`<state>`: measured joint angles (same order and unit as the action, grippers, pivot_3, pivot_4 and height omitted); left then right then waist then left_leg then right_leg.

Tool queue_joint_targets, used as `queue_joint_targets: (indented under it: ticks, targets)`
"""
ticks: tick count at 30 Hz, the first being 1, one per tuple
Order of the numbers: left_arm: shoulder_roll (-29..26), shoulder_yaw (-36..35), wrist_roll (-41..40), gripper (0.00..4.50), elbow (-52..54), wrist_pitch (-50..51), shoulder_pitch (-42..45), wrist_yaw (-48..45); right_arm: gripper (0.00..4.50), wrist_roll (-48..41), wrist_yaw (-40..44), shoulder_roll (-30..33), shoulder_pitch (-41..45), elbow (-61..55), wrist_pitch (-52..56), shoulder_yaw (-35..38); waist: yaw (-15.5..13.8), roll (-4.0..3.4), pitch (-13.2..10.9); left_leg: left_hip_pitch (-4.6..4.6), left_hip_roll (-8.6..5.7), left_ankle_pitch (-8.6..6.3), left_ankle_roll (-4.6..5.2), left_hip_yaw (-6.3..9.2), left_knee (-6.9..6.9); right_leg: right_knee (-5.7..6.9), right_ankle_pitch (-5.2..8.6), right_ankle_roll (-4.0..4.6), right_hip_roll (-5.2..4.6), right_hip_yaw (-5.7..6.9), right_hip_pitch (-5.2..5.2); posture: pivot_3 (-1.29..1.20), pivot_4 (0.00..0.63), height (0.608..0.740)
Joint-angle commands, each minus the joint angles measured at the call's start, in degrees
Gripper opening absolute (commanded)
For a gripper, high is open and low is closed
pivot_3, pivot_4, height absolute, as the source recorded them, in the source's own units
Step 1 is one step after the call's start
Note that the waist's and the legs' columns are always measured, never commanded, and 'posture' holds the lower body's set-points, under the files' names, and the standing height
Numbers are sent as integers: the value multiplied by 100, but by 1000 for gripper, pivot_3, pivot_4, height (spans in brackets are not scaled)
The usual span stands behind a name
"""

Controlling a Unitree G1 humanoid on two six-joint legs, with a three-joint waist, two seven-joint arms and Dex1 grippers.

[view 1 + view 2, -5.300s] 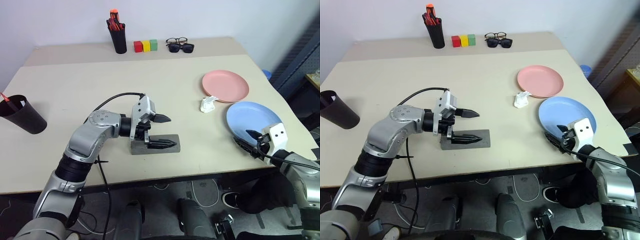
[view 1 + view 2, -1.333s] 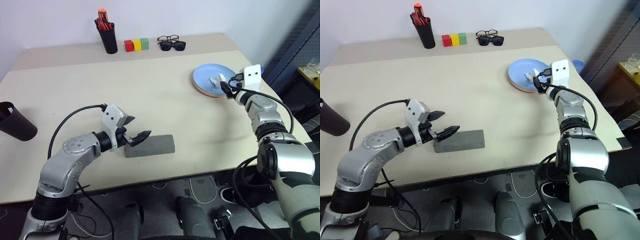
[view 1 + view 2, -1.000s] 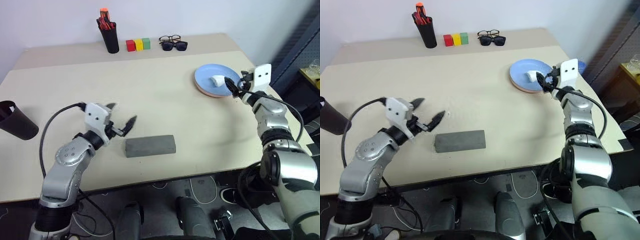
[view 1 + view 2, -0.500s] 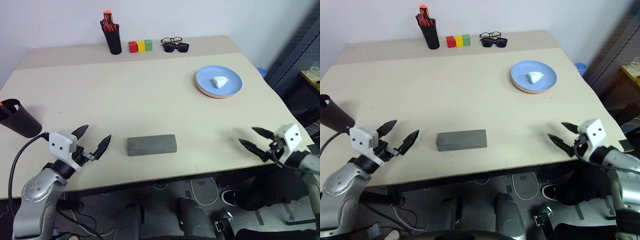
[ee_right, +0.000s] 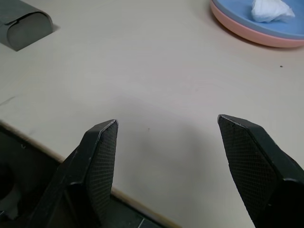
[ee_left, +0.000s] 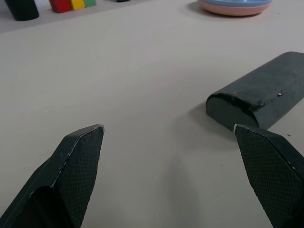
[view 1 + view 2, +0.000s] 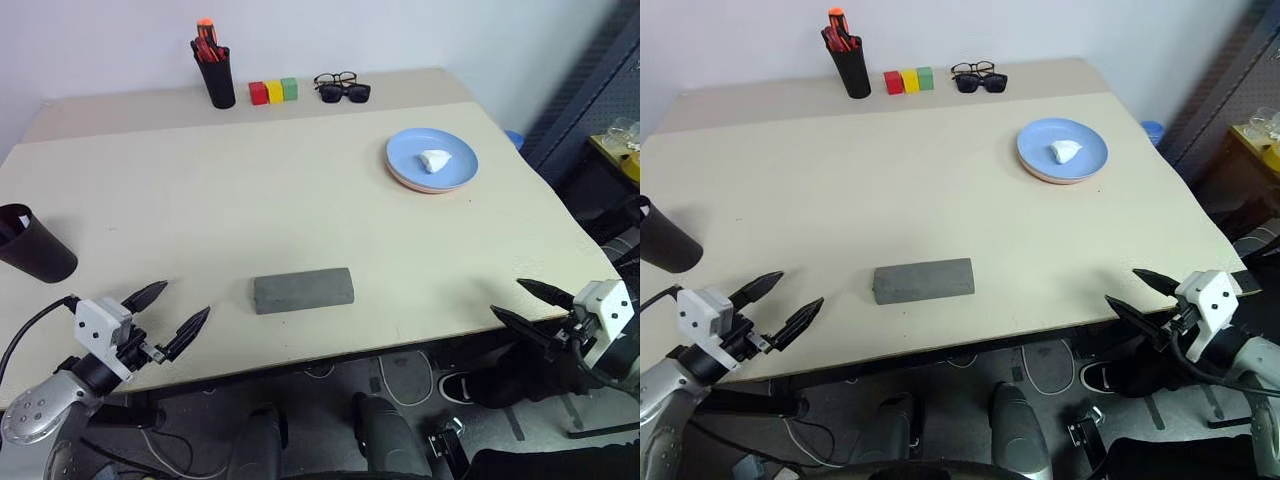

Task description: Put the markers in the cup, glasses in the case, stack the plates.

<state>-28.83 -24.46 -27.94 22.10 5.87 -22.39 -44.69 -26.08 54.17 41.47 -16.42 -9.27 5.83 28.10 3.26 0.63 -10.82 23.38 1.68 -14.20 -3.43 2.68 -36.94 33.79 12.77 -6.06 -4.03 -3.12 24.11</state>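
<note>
The grey case lies shut near the table's front edge; the glasses are in view at the back. The light blue plate sits on the salmon pink plate at the right. The black cup stands at the far left; I cannot make out the markers in it. My left gripper is open at the front edge, left of the case and apart from it. My right gripper is open at the front right edge, well short of the plates. Both are empty.
A crumpled white wad lies on the blue plate. Along the back stand a black pen holder with red-orange pens, three coloured blocks, and black-rimmed spectacles with sunglasses.
My right gripper has pulled back from the plates to the table's front edge. My left gripper has drawn back and left from beside the case. Both stay open.
</note>
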Motion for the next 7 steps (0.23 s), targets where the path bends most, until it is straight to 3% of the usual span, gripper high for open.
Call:
queue_joint_targets:
  ticks: [1,7]
  targets:
    - [-26,-153,-81,4500,161,-92,-107,18,3401,-164,-54,56,12,-314,102,169,-63,3,-1,0,-2,-1,2,-4,-1,27,0,0,0,-3,14,0,150,740]
    - [96,-118,-70,4500,151,-156,-311,79,3401,-163,-281,82,270,-603,516,-44,-82,2,-1,-1,14,-4,9,14,0,50,2,-3,37,-9,29,0,150,740]
